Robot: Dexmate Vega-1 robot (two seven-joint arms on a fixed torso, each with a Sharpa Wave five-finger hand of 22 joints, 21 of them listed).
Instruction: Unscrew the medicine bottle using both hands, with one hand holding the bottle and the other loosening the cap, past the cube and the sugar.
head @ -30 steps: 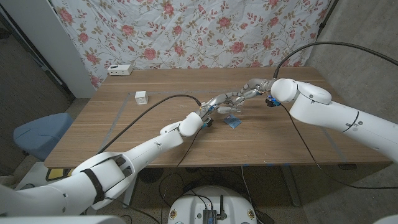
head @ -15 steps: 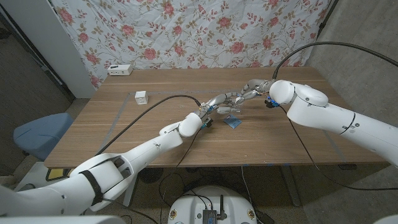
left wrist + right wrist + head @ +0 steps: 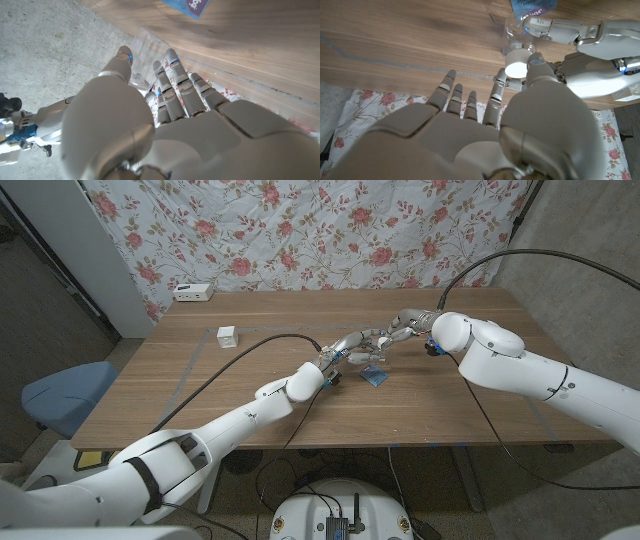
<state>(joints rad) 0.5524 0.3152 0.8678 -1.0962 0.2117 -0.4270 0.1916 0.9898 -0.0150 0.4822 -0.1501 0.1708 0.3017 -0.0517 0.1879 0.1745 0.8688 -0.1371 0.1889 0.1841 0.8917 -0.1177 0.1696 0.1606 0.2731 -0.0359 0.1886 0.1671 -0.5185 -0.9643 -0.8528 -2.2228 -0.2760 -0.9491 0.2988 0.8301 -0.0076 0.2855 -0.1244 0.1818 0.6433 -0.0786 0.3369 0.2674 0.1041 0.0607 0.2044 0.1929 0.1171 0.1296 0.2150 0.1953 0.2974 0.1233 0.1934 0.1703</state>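
A clear medicine bottle [image 3: 512,29] with a white cap [image 3: 516,67] is held over the middle of the table. My left hand [image 3: 350,347] grips its body [image 3: 141,49], fingers wrapped round it. My right hand [image 3: 405,323] meets it from the right, and its thumb and a finger pinch the cap, with the other fingers spread. The blue sugar packet [image 3: 375,376] lies on the wood just below the hands, also seen as the sugar packet [image 3: 193,5]. The white cube [image 3: 227,336] sits far off to the left.
A white box [image 3: 193,291] sits at the table's back left edge by the floral cloth. A black cable [image 3: 250,345] runs over the table [image 3: 450,405] to my left wrist. Tape lines mark the wood.
My right forearm and wrist have shifted slightly left toward the bottle. Both hands stay on the bottle and cap.
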